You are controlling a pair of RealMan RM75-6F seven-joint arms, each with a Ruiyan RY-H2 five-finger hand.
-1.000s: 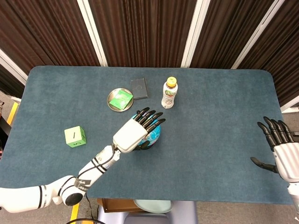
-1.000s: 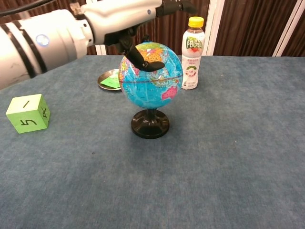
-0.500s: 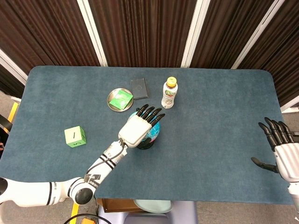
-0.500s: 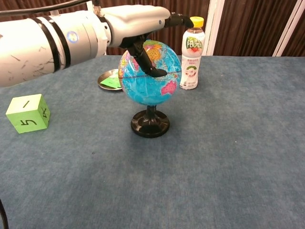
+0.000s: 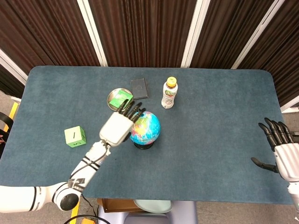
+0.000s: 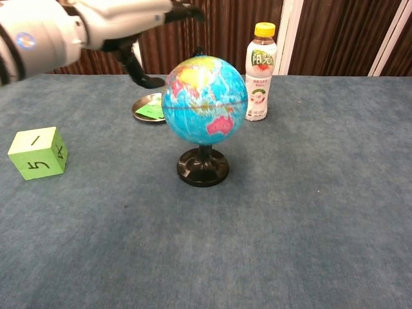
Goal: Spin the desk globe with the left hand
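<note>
The desk globe [image 5: 145,127] [image 6: 205,100], blue with coloured continents, stands upright on a black round base [image 6: 203,168] in the middle of the table. My left hand [image 5: 117,126] [image 6: 122,19] hovers open just to the globe's left, above its upper half, fingers spread and pointing toward the back. It does not touch the globe. My right hand [image 5: 281,151] hovers open near the table's right edge, far from the globe and outside the chest view.
A drink bottle with a yellow cap [image 5: 169,93] [image 6: 259,72] stands behind the globe to its right. A metal dish holding a green packet [image 5: 119,99] [image 6: 149,108] and a dark card [image 5: 139,87] lie behind. A green die [image 5: 75,136] [image 6: 37,152] sits at the left.
My left hand has swept off the top of the globe to the left and now hangs beside it. The globe's map has turned. The right hand has not moved.
</note>
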